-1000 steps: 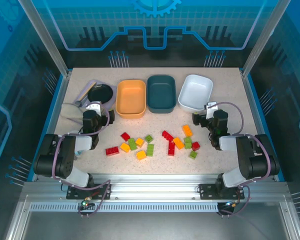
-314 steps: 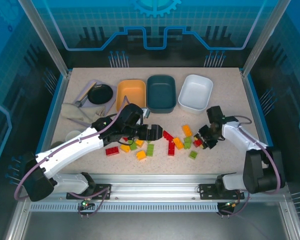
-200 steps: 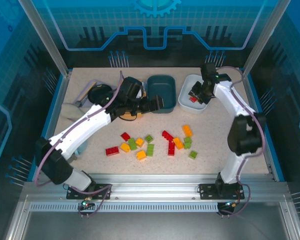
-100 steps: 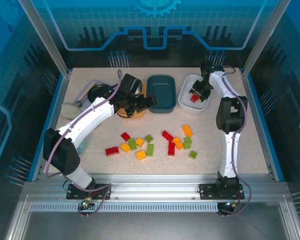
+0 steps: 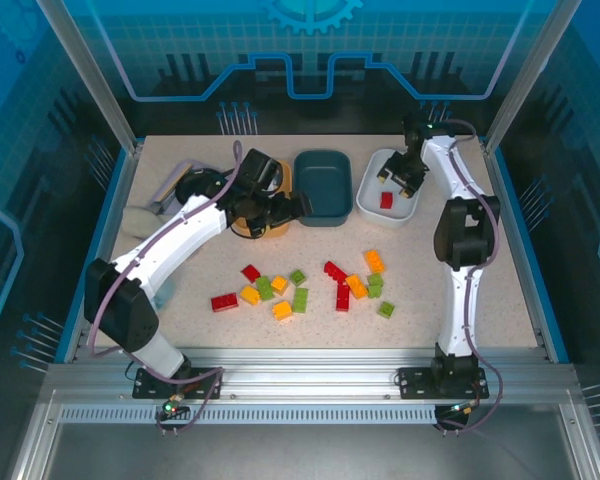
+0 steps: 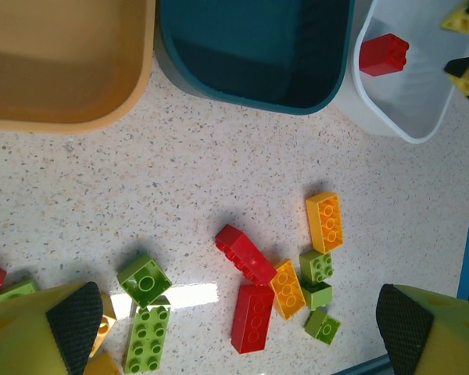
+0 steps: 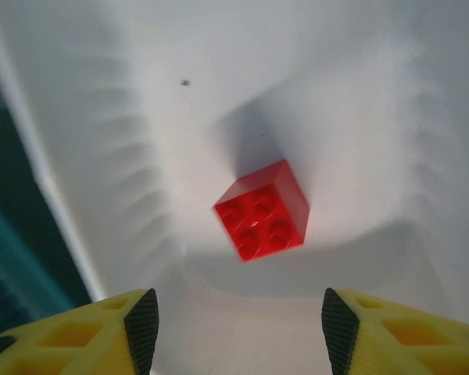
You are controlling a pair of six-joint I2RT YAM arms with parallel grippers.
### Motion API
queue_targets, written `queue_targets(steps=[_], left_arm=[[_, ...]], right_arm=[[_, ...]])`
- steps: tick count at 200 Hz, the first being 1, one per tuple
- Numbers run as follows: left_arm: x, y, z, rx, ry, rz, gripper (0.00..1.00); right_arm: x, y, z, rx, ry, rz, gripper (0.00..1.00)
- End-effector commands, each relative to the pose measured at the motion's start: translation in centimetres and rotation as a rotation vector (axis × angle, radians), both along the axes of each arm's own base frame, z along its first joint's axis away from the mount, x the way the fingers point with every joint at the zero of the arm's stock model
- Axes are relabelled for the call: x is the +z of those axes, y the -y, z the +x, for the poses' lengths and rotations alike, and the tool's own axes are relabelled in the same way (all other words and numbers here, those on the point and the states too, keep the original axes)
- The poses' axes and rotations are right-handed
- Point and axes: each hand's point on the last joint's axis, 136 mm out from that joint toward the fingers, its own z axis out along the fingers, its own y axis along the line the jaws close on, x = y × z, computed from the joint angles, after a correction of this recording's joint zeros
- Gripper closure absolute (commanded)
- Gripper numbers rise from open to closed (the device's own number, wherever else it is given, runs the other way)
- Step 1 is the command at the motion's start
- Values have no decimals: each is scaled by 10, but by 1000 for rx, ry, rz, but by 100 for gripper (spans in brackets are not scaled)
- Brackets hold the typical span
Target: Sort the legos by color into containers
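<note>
1. You'll find one red brick [image 7: 262, 209] lying flat on the floor of the white tub [image 7: 102, 117]. It is a square two-by-two piece with its four studs up, turned at a slant to the walls and touching none of them.
2. That white tub [image 5: 365, 205] is the right-hand one of three set in a row along the far side of the table [image 5: 420, 270], and the red brick [image 5: 386, 200] is all it holds.
3. The teal tub [image 5: 323, 185] sits in the middle and shows you a bare floor. The orange tub [image 5: 283, 178] on the left is largely covered by the left arm from above. The part in the left wrist view [image 6: 62, 62] is bare too.
4. Your right pincer [image 7: 240, 320] hangs over the white tub with its fingers spread. The brick lies below the gap, clear of both, so it is released.
5. Your left pincer [image 5: 298, 207] hovers by the near corner of the teal tub, beside the orange one. Its fingers [image 6: 74, 320] are wide apart and grasp nothing.
6. The loose legos [image 5: 300, 299] lie scattered on the table in front of the tubs, with red, green and yellow-orange mixed. In the left wrist view, two long red bricks [image 6: 246, 254] touch an orange brick [image 6: 288, 287], with small green ones just beside it.
</note>
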Motion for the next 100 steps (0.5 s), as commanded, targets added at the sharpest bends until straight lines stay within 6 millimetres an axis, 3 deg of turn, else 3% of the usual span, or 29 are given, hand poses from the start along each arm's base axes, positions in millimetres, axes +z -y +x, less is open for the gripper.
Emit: queue_targets(steps=[1, 25, 52, 70, 100], left_arm=[[16, -15, -16, 39, 8, 4, 6], [23, -24, -29, 56, 22, 2, 6], [25, -31, -50, 40, 36, -21, 6], [23, -31, -68, 7, 55, -53, 6], [15, -23, -98, -56, 96, -107, 6]], right_arm=[[72, -11, -12, 63, 151, -34, 40], [99, -24, -33, 146, 205, -75, 41], [99, -45, -73, 298, 206, -124, 37], [86, -61, -106, 438, 182, -155, 26], [29, -72, -167, 616, 31, -180, 18]])
